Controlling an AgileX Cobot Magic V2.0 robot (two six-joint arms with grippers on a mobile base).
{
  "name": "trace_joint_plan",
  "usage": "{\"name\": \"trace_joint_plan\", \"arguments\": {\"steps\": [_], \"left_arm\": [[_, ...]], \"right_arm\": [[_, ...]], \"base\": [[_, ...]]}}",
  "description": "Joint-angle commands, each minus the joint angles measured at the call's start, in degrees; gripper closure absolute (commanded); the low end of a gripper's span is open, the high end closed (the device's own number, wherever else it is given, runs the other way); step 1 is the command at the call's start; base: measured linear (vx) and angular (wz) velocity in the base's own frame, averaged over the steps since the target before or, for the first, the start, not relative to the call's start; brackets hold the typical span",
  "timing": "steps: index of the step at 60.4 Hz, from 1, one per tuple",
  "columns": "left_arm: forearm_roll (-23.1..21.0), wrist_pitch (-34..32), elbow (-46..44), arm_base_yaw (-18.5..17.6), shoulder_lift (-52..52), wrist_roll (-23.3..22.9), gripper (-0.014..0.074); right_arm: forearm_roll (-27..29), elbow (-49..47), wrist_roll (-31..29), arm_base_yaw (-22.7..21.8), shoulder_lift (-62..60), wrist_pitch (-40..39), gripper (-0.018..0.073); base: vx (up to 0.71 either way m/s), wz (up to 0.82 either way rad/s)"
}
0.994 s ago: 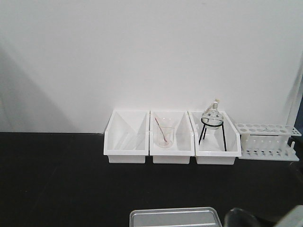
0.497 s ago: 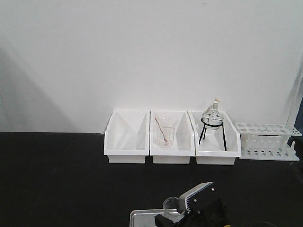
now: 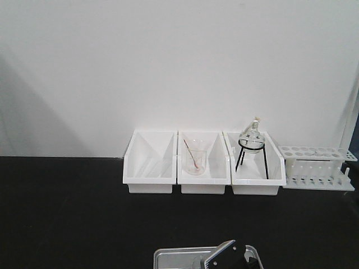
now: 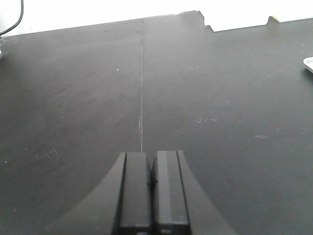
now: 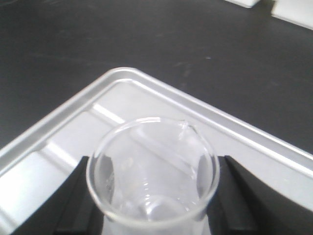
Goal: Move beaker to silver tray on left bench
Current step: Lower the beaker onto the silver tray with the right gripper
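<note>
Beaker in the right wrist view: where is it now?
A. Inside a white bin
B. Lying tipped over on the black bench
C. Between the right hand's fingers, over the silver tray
C: the beaker sits upright between the right hand's fingers, silver tray beneath.

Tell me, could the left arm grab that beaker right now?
Probably not: the left gripper is shut over bare bench, and the right gripper already clamps the beaker above the silver tray.

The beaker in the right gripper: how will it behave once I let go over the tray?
The beaker looks like thin, smooth glass, so probably fragile and slippery. It appears empty, hence likely light. The silver tray has a shiny floor, so it may slide if nudged.
</note>
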Motion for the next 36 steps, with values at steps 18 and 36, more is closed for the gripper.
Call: {"name": "trace_joint_plan", "arguments": {"steps": [18,36], "left_arm": [[-0.16,-4.28,1.14,-0.41,-0.42,-0.10,0.0595],[-0.16,-4.28,1.14,-0.41,-0.42,-0.10,0.0595]], "right_arm": [[7.23,-1.55,-1.70,-0.27,-1.11,-7.74,0.0513],[7.18,-1.55,-1.70,-0.27,-1.11,-7.74,0.0279]], "base": [[0.00,0.00],[0.00,0.00]]}}
